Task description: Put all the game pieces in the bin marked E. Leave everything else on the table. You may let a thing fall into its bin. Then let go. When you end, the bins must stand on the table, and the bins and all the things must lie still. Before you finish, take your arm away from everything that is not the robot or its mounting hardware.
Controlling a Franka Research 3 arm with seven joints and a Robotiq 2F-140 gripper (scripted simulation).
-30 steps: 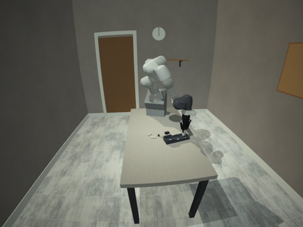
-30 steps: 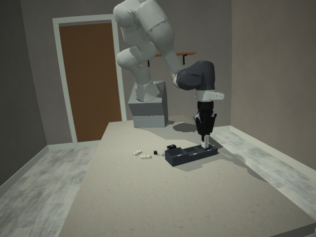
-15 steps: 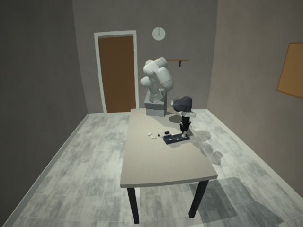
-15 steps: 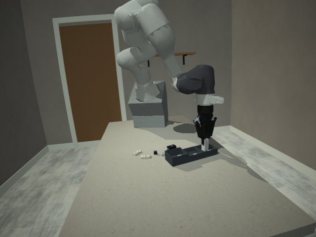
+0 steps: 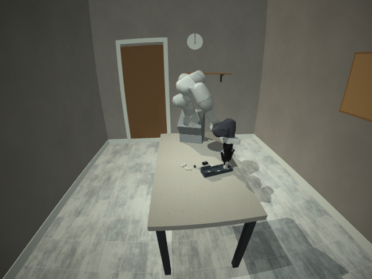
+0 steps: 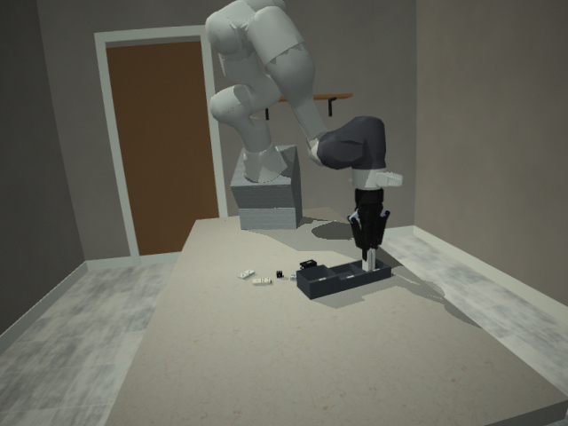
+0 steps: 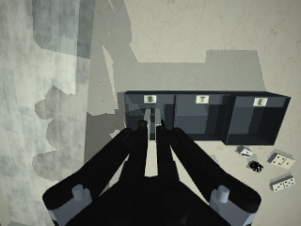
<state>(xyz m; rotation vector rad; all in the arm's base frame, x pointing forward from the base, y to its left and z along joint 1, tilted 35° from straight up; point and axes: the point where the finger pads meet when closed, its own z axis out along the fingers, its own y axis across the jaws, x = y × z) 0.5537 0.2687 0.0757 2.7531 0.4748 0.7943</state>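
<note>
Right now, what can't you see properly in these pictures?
- Inside the left bin: the gripper blocks part of it in the wrist view.
- Dots on the black die: too small in the top view.
- The black thing behind the tray: too small to name, top and exterior views.

Down I come! My gripper (image 5: 226, 164) (image 6: 368, 260) (image 7: 152, 116) is lower than it was a second ago, its pale fingertips (image 5: 225, 164) (image 6: 366, 261) now deeper at the tray's end compartment (image 7: 134, 110), the one opposite E. My dark wrist (image 5: 225, 127) (image 6: 355, 144) drops with it, and my pale forearm (image 5: 201, 93) (image 6: 288, 59) dips a touch. On the floor, my arm's rounded shadow (image 5: 267, 191) shifts slightly too. Nearly all that drop happens in the first half-second; since then, I barely budge.
</note>
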